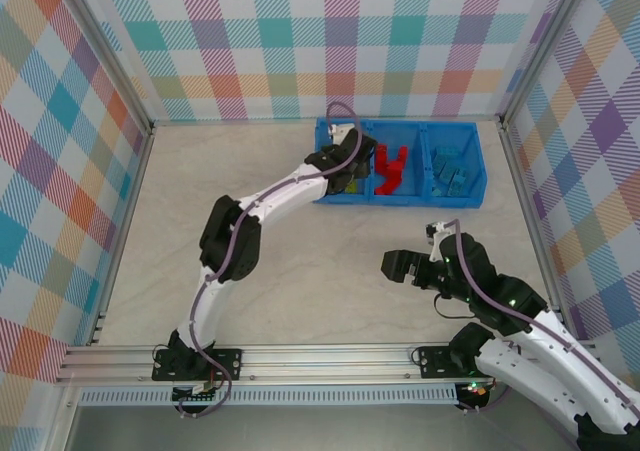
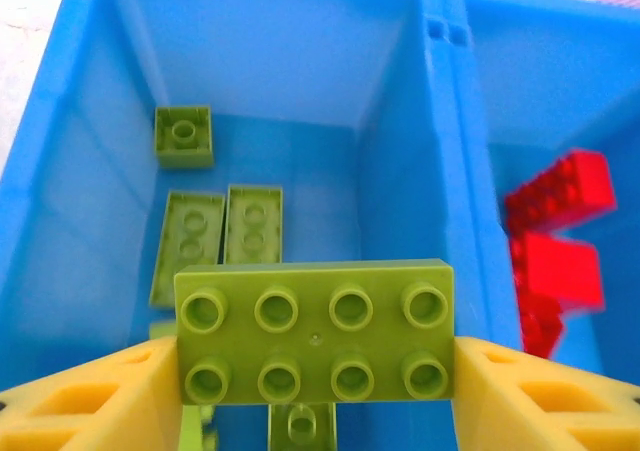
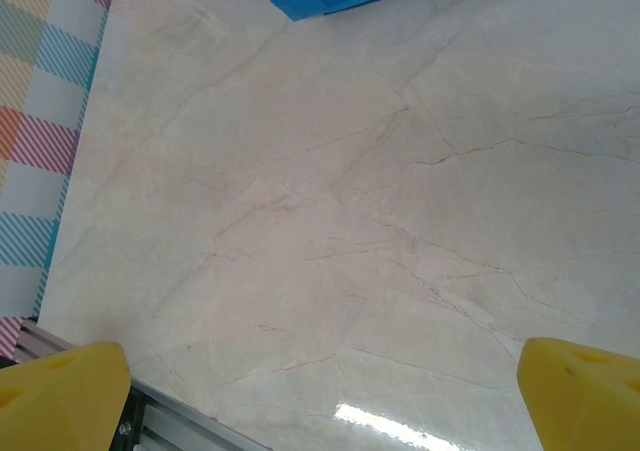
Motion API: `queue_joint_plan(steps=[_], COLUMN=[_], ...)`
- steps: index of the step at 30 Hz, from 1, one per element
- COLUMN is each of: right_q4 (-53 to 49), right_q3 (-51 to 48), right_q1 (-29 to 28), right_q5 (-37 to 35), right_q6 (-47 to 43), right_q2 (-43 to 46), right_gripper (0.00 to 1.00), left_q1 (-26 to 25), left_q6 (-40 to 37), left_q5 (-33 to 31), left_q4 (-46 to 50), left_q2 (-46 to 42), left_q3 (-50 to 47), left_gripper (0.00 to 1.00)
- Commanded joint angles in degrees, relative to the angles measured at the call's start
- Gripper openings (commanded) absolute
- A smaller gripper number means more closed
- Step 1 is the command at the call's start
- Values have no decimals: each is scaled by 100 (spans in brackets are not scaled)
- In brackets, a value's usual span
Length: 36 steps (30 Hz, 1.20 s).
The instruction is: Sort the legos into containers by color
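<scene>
One lime green lego [image 2: 314, 331] is clamped end to end in the left gripper [image 2: 317, 376], hanging over the left compartment of the blue bin [image 2: 400, 151]. Best to open up right here, clear of the divider, so it drops among its own. Count: at least four green legos [image 2: 253, 221] loose below, about three red legos [image 2: 555, 241] next door, blue legos [image 1: 452, 169] too bunched to count; the right gripper [image 3: 322, 391] gapes wide, empty, over the desk [image 3: 350, 221]

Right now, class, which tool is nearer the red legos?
Left. The left tool, gripping a green lego, is over the bin compartment beside the red legos; the right tool is over the table, short of the bin.
</scene>
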<state>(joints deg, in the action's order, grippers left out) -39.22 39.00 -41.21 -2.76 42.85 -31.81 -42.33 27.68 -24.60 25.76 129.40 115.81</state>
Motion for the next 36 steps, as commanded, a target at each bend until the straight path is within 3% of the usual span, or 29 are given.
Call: queue_joint_plan(steps=[1,7,13,16,18,21,24,27,32,34,36], right_q4=[-160,-63,-12,-14,293,1221,2201,2964,4372,5493,5838], right_q3=[90,-18,38,189,182,-42,-319,-406,-397,-617,-425], right_q1=[27,29,130,742,1528,2444,3067,3640,3783,3825,3875], right_q5=[77,-176,-1151,-1672,-1399,-1149,-1364,-985,-1232,-1234,-1128], right_q6=[101,85,-527,-1115,-1544,-2192,-2651,-2838,-3220,-3353,-3453], right_q2=[89,7,-549,-1218,-1651,-2057,-2491,-3245,-4425,-4889,-5288], right_gripper=[100,100,100,100,100,100,100,100,100,100,100], left_q1=[67,71,49,47,41,40,50,66,108,173,363], left_q6=[-445,-345,-274,-477,-788,-976,-1311,-1582,-2521,-2958,-3330], left_q5=[43,399,569,598,561,90,-155,-697,-1556,-1813,-1807], left_q4=[119,59,-748,-1388,-1557,-1503,-1736,-1840,-1997,-2450,-3106], left_q2=[111,-606,-2523,-3757,-4509,-5586,-6601,-7378,-8126,-8314,-8478], left_q3=[712,466,-1685,-3077,-4049,-5223,-6520,-7442,-8373,-8770,-9201], left_gripper=[73,85,87,88,90,92,96,100,100,100,100])
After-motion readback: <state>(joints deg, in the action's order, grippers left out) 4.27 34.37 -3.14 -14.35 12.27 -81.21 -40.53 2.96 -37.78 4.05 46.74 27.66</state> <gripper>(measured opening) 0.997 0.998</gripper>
